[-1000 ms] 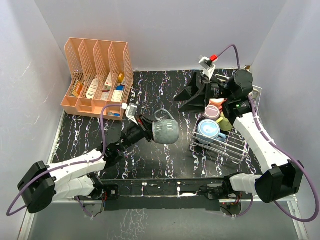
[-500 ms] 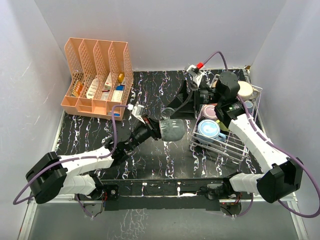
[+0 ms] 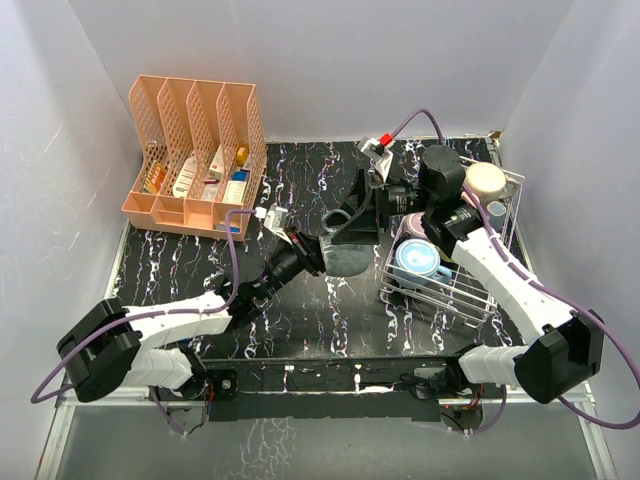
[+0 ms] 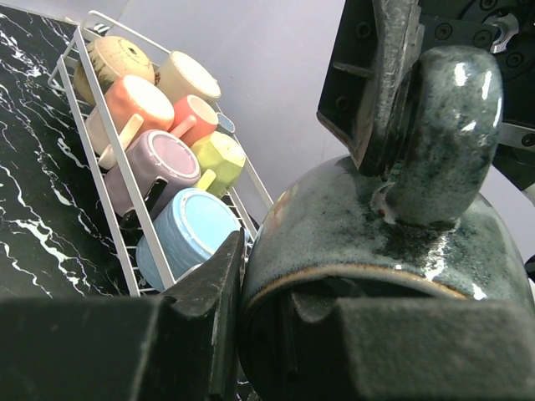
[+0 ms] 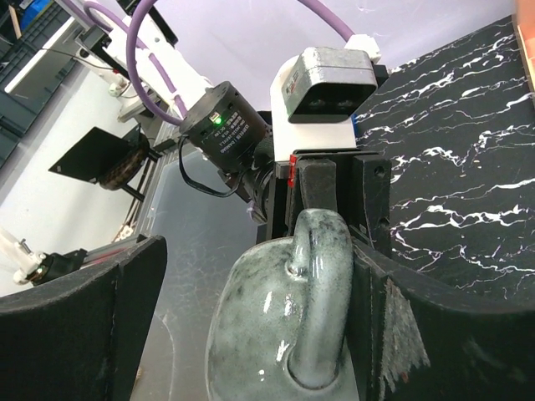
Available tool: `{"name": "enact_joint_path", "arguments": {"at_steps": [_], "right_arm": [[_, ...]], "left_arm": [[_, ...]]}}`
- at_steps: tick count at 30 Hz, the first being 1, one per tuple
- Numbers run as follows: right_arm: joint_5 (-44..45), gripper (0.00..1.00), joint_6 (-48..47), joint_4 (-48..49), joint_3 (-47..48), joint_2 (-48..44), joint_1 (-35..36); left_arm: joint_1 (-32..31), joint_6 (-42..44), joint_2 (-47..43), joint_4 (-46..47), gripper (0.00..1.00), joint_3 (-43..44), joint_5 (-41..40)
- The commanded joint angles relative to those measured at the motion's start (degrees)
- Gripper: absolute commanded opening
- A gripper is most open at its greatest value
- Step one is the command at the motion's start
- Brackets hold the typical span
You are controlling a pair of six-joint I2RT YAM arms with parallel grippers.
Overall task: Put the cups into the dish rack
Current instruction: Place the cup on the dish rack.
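Note:
My left gripper [image 3: 322, 252] is shut on the rim of a grey speckled mug [image 3: 347, 258], holding it above the table, left of the dish rack [image 3: 481, 300]. In the left wrist view, my left gripper [image 4: 267, 292] has one finger outside the mug's [image 4: 334, 225] wall and one inside. My right gripper [image 3: 352, 222] is open around the mug. In the right wrist view [image 5: 259, 276] its right finger [image 5: 418, 334] lies against the handle [image 5: 322, 292]. The rack [image 4: 109, 192] holds several mugs: light blue [image 4: 196, 230], mauve [image 4: 159, 163], yellow-green [image 4: 219, 154], pinks and cream.
A peach slotted organizer [image 3: 195, 150] with small items stands at the far left. The rack sits by the right wall, with a light blue mug [image 3: 420, 262] near its front and a cream one [image 3: 487, 180] at its back. Grey walls enclose the black marbled table [image 3: 180, 270].
My right gripper has moved a little left and down to the grey mug and now straddles its handle. My left arm has carried the mug a little to the right.

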Motion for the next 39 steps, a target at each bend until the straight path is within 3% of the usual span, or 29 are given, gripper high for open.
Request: {"name": "enact_joint_path", "arguments": {"at_steps": [1,8,13,24,27,33,39], "right_arm": [[1.06,0.82,-2.13,-0.21,1.17,0.23,0.68],[1.71,0.78,-4.62,-3.06,2.38,1.24,1.25],[1.58,0.67,-5.85,-3.66,2.22,1.06,1.33],[-0.04,0.31,-6.33,-2.80,1.83,1.34,1.41],[-1.98,0.08,-5.49,-0.41,1.71,1.39,1.37],[-3.98,0.08,-1.76,5.03,1.49,1.07,0.09],[-5.77,0.08,7.11,15.13,-1.48,0.94,-2.42]], "left_arm": [[-0.22,-1.13,-0.50,8.43,0.00,4.08,-1.31],[-0.22,-1.39,-0.35,7.97,0.00,3.96,-1.05],[-0.23,-1.39,-0.54,8.15,0.00,3.75,-1.47],[-0.23,-2.22,-0.64,9.14,0.00,2.84,-1.71],[-0.22,-2.56,-0.46,10.87,0.00,2.44,-1.30],[-0.26,-2.60,-0.38,11.88,0.00,1.63,0.27],[-0.21,-2.71,-2.16,10.26,0.25,0.02,0.77]]}}
